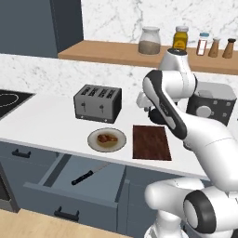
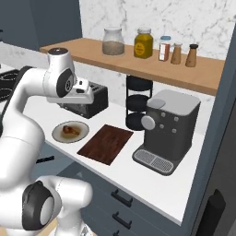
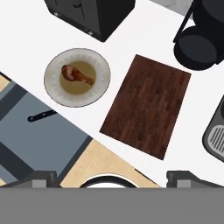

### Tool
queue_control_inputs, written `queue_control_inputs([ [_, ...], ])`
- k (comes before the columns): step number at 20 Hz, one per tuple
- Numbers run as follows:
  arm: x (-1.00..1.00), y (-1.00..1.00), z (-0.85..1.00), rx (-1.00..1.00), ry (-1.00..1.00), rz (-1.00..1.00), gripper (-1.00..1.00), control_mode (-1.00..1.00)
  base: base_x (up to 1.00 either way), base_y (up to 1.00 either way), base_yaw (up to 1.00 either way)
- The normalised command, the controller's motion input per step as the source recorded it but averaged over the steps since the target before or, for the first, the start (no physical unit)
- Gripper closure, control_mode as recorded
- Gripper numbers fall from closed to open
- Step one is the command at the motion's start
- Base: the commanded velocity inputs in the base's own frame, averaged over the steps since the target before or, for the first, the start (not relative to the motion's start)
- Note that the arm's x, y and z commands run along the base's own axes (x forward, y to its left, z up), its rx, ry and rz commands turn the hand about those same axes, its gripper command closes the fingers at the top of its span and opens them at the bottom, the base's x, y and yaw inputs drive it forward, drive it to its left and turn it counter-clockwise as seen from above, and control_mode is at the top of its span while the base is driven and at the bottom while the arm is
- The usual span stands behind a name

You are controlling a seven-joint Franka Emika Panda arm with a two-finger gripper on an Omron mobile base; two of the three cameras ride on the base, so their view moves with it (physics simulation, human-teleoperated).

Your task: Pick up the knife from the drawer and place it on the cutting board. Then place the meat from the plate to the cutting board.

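Slate-blue box drawer [image 1: 69, 183] stood pulled out below counter, so small black-handled knife [image 1: 83, 176] lay exposed inside. Gripper [image 3: 111, 177] hovered high, fingers spread, grasping nothing. Reddish-brown meat lump [image 3: 77, 75] sat on cream-rimmed round plate [image 3: 99, 70], beside bare dark wooden cutting board [image 3: 148, 105]

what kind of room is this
A kitchen, rendered: a black four-slot toaster on a white counter, a grey coffee machine, and a wooden shelf of spice jars.

Even, bright rendered light is falling from above; the white bench [image 1: 51, 118] is showing only faint soft shadows beside the toaster [image 1: 97, 103]. Everything is looking slightly soft, without glare.
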Motion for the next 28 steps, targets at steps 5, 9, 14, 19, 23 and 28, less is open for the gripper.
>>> queue_control_inputs([
  [5, 0.0, 0.0, 0.0, 0.0, 0.0, 0.0, -1.0, 1.0, 0.0, 0.0, 0.0],
  [9, -0.44, 0.0, -0.36, 0.0, -0.01, 0.0, -1.0, -1.0, 0.0, 0.0, 0.0],
  [14, -0.77, 0.69, -1.0, -0.03, 0.05, -0.14, -1.0, -1.0, 0.0, 0.0, 0.0],
  [19, -0.17, 1.0, -1.0, -0.09, 0.12, -0.32, -1.0, -1.0, 0.0, 0.0, 0.0],
  [23, 0.16, 1.0, -1.0, 0.05, 0.08, -0.36, -1.0, -1.0, 0.0, 0.0, 0.0],
  [28, 0.68, 0.93, -1.0, 0.03, 0.12, -0.17, -1.0, -1.0, 0.0, 0.0, 0.0],
])
